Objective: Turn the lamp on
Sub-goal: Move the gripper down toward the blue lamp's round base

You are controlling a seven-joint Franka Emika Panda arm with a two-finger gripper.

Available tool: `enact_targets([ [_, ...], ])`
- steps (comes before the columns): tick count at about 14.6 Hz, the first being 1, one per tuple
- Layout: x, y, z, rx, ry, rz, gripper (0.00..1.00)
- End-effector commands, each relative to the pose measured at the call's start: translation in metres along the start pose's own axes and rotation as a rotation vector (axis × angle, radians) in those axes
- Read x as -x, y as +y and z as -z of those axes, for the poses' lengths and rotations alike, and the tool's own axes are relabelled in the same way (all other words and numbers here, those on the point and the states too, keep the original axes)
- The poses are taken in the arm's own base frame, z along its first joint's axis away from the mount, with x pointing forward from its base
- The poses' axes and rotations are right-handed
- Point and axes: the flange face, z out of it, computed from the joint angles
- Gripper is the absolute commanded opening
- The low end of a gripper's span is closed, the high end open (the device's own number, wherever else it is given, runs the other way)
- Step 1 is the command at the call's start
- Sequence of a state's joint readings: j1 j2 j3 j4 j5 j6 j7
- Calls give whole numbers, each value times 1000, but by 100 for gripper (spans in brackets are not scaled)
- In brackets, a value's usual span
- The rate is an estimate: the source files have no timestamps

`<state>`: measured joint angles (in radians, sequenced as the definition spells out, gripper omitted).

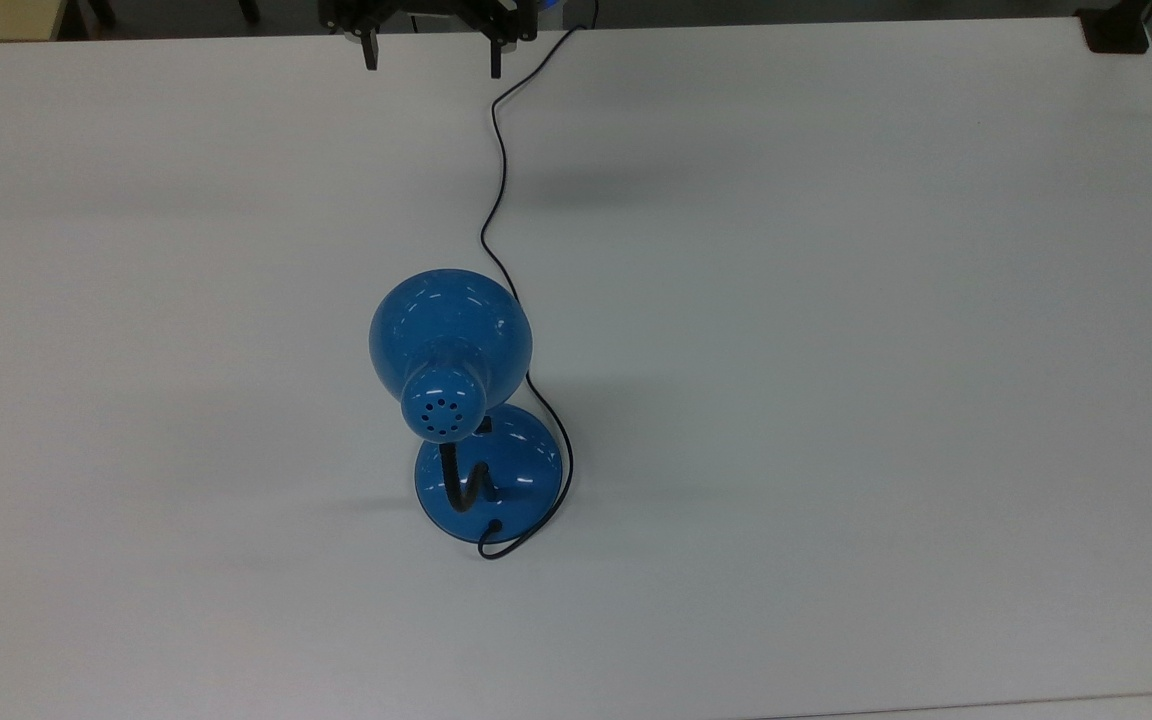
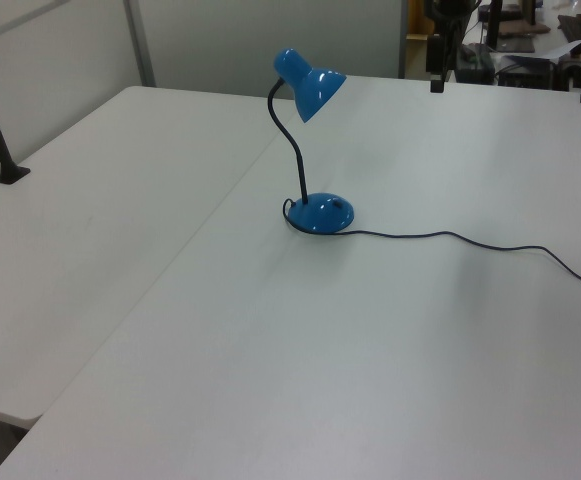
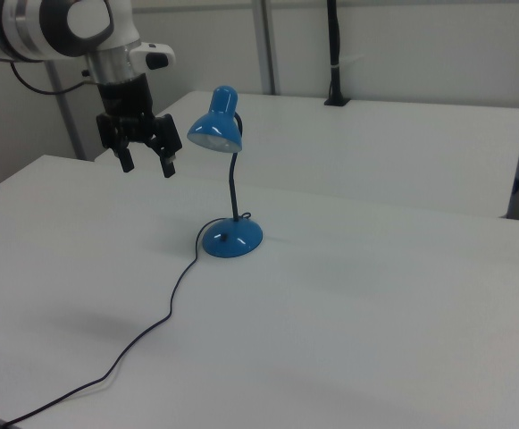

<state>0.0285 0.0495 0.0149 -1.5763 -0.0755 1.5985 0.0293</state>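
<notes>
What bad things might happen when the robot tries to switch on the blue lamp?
1. The lamp stands tall on a small round base, so a push high up from the open pincer might tip it.
2. The thin black cord trails across the table under the pincer's side; the arm may snag it and drag the lamp.

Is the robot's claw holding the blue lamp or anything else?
No, nothing is held. The gripper hangs open in the air, apart from the lamp, which stands on its own on the white table.
</notes>
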Motion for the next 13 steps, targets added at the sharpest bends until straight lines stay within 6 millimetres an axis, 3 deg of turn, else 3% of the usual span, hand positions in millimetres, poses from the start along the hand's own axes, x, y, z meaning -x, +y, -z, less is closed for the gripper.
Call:
enact_targets([
  [1, 3, -2, -2, -20, -7, 12, 100],
  [8, 3, -1, -2, -19, -11, 81, 98],
  [9, 3, 0, -2, -20, -11, 98, 81],
  [11, 4, 0, -3, -21, -16, 144, 33],
  [13, 3, 0, -3, -21, -13, 148, 3],
])
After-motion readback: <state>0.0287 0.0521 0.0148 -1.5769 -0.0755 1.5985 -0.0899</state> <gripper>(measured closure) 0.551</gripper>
